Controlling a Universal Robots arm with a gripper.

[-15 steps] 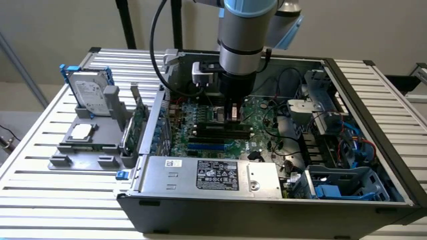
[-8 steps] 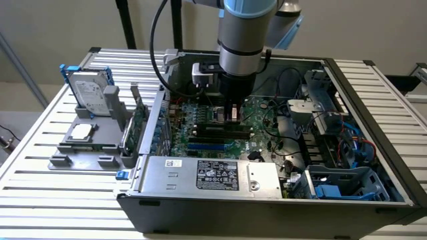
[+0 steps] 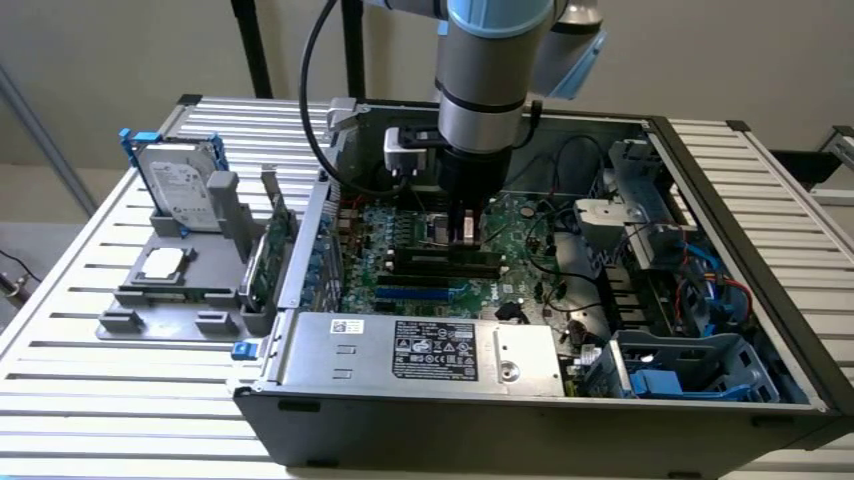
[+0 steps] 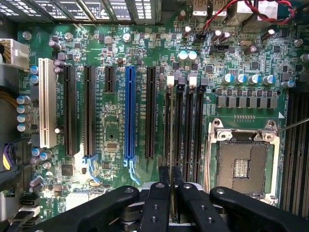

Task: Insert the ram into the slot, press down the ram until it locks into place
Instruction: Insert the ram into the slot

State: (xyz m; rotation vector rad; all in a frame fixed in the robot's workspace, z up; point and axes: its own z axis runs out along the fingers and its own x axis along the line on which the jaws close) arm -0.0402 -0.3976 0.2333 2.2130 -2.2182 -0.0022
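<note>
In the exterior view my gripper (image 3: 465, 238) reaches down into the open computer case, just above the motherboard. Its narrow fingers (image 4: 164, 175) stand almost together, shut on the ram (image 3: 469, 226), a thin board seen edge-on in the wrist view. The ram (image 4: 171, 180) hangs over the group of parallel black memory slots (image 4: 179, 125), in line with the slot nearest the black expansion sockets. That slot (image 4: 167, 128) has a white latch at its far end. In the exterior view the black slots (image 3: 441, 262) lie just in front of the fingers. I cannot tell whether the ram touches the slot.
A blue socket (image 4: 129, 111), a white socket (image 4: 47, 101) and the bare CPU socket (image 4: 241, 162) flank the memory slots. Outside the case, a grey fixture (image 3: 174, 290) holds a hard drive (image 3: 180, 185) and a green expansion card (image 3: 278, 240). The power supply (image 3: 414, 350) fills the case's front left.
</note>
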